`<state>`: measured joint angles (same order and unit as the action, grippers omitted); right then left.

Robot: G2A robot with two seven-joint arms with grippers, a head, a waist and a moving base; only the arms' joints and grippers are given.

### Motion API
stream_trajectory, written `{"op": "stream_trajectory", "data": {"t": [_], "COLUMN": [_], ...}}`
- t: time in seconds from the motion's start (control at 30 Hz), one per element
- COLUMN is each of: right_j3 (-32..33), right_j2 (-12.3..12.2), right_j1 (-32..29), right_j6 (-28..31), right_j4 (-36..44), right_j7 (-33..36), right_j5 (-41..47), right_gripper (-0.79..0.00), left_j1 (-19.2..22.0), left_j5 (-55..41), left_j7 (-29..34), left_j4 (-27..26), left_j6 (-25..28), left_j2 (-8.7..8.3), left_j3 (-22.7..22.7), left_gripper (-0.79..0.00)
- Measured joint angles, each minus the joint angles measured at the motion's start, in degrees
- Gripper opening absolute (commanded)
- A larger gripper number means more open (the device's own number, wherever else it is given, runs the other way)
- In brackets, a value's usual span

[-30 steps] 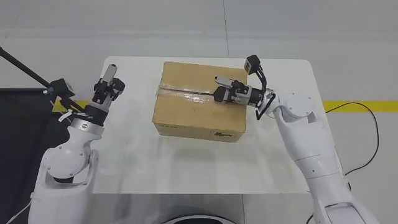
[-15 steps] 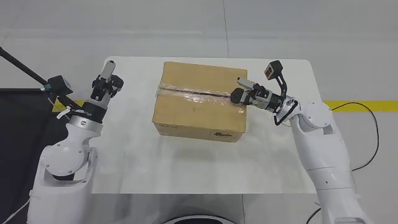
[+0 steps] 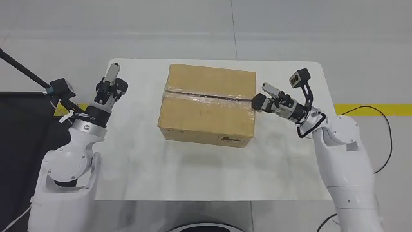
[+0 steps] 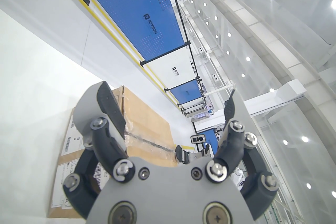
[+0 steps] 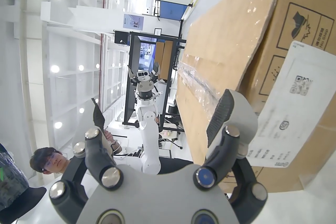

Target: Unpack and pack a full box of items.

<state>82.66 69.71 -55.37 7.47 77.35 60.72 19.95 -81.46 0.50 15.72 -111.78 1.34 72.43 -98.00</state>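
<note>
Both gape empty: left gripper [image 3: 111,80] near the left edge of the tabletop [image 3: 141,167], right gripper [image 3: 262,96] beside the box [image 3: 206,119], whose intact tape [image 3: 206,98] could drag it when pulled.

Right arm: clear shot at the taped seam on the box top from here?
Probably yes. The right end effector sits open just off the end of the box, roughly in line with the taped seam, and nothing lies between them.

- Box [image 3: 207,113]: plain brown cardboard, black printed symbols on one side
- Tape [image 3: 206,96] along its top seam: clear, glossy
- Label [image 5: 286,104]: white, black print
- Table [image 3: 193,167]: plain white
</note>
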Motion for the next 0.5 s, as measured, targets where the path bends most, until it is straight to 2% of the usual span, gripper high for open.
{"op": "stream_trajectory", "data": {"t": [0.5], "right_j3": [0.79], "right_j2": [-0.89], "right_j1": [-1.73], "right_j6": [0.59], "right_j4": [0.03], "right_j7": [-1.45], "right_j5": [1.65], "right_gripper": [0.0], "left_j1": [0.62], "left_j5": [0.3], "left_j7": [-0.11], "left_j4": [0.27], "left_j6": [-0.29], "left_j2": [-0.23], "left_j3": [0.63], "left_gripper": [0.0]}}
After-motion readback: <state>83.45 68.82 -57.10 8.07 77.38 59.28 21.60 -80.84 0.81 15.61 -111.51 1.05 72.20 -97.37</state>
